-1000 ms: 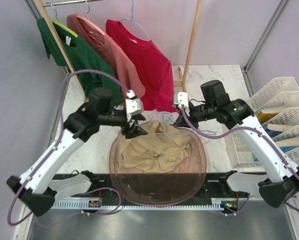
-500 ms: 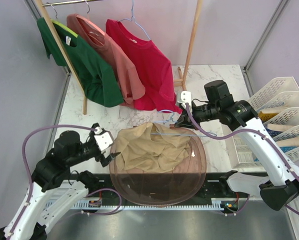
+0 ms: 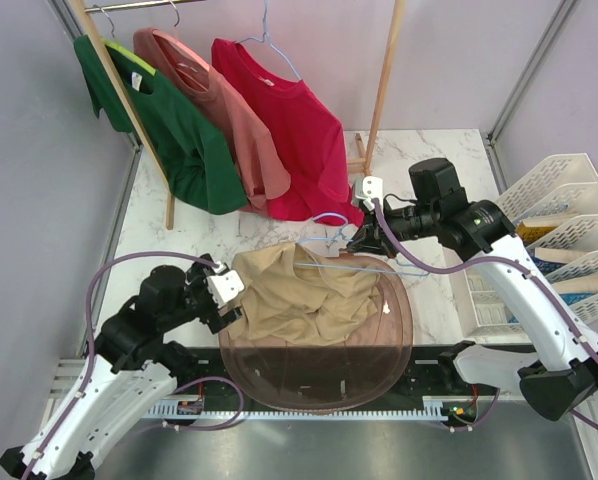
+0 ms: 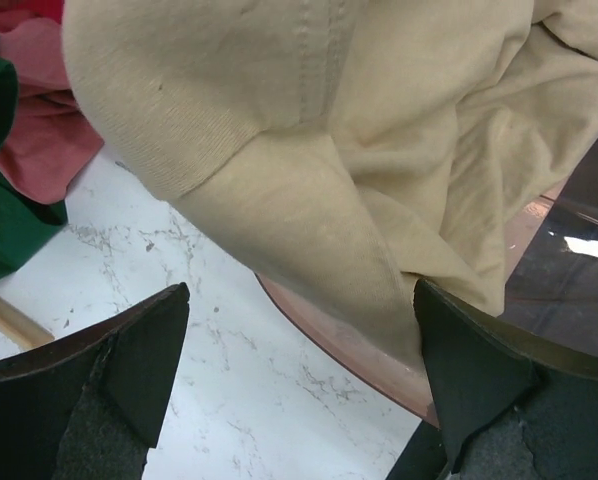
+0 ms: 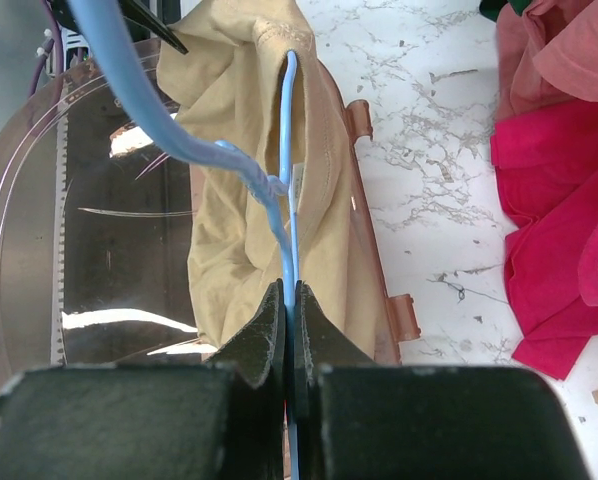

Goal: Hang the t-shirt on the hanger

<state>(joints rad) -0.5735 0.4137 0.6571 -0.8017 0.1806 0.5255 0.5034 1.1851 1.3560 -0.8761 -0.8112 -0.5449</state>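
T-shirt [image 3: 299, 295], crumpled in the tinted tub [image 3: 324, 398] at frame centre, has the light-blue hanger [image 3: 351, 264] lying along its upper edge (wire clenched by the right gripper [image 3: 359, 240], arm reaching toward frame left). Left gripper [image 3: 225, 303] hovers spread and empty at the shirt's left edge. Threading seems barely begun, and next it must pinch the fabric.

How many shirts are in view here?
4. Three hang on the rack at the back: a green shirt, a pink shirt and a red shirt. The tan t-shirt lies in the tub in front. More could be hidden behind them.
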